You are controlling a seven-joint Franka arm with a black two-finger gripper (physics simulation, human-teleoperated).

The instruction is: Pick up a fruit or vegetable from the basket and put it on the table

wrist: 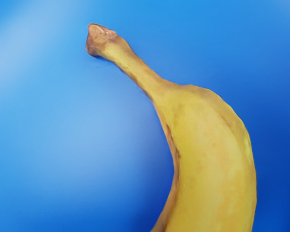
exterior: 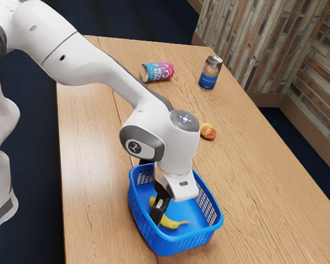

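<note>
In exterior view, claw (exterior: 159, 213) seen lowered within blue basket (exterior: 172, 246), banana's (exterior: 171, 223) stem toward its four o'clock; whether open or gripping cannot be told.

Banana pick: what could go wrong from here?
Basket snag: the end effector is down inside the basket, so a sideways drift could hit the wall and drag it.
Bad grip: the banana is curved and lies low in the basket, so it might roll or slip if pinched off-centre.

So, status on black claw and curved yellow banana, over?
Claw low inside blue, plastic, lattice-sided basket, grip unclear. Banana on basket floor. Basket walls to clear.
</note>
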